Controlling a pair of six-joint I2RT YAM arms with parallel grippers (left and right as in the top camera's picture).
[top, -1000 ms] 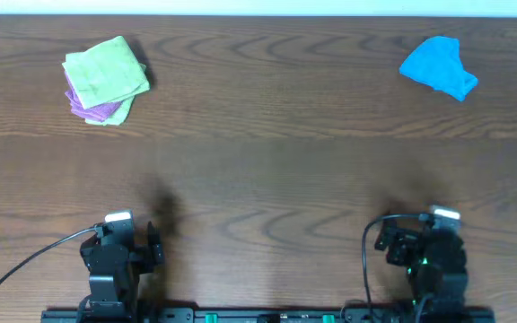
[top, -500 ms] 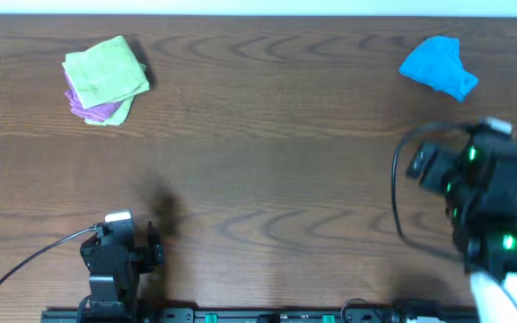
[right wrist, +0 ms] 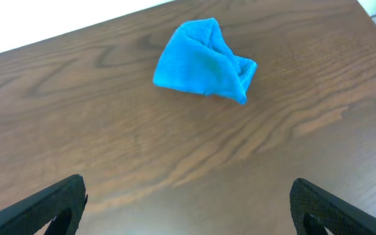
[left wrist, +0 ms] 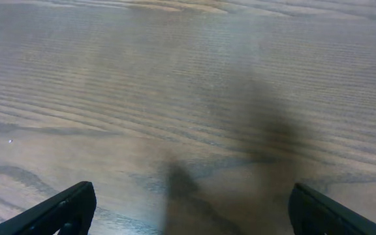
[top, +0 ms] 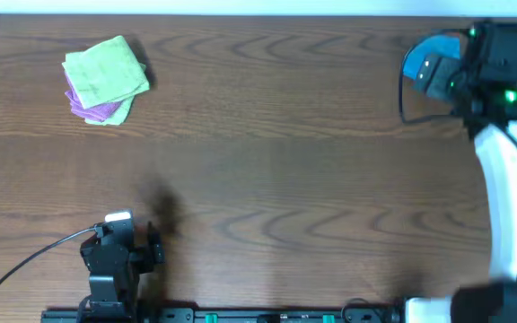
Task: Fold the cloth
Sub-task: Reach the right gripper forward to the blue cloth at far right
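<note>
The sky-blue cloth [right wrist: 204, 62] lies crumpled in a loose heap on the wooden table at the far right. In the overhead view only its left part [top: 415, 57] shows beside my right arm. My right gripper [right wrist: 188, 202] is open and empty; it hovers above the table just short of the cloth, and in the overhead view [top: 476, 49] it sits over the cloth's right side. My left gripper [left wrist: 191, 209] is open and empty, low over bare wood at the near left [top: 119, 244].
A folded light green cloth [top: 106, 70] lies on a purple cloth [top: 97, 109] at the far left. The table's far edge [top: 258, 15] runs just behind the blue cloth. The white right arm [top: 514, 179] stretches along the right side.
My right arm has swung from its near-edge resting place out to the far right and now hangs over the blue cloth. The left arm and the cloths have not moved.
</note>
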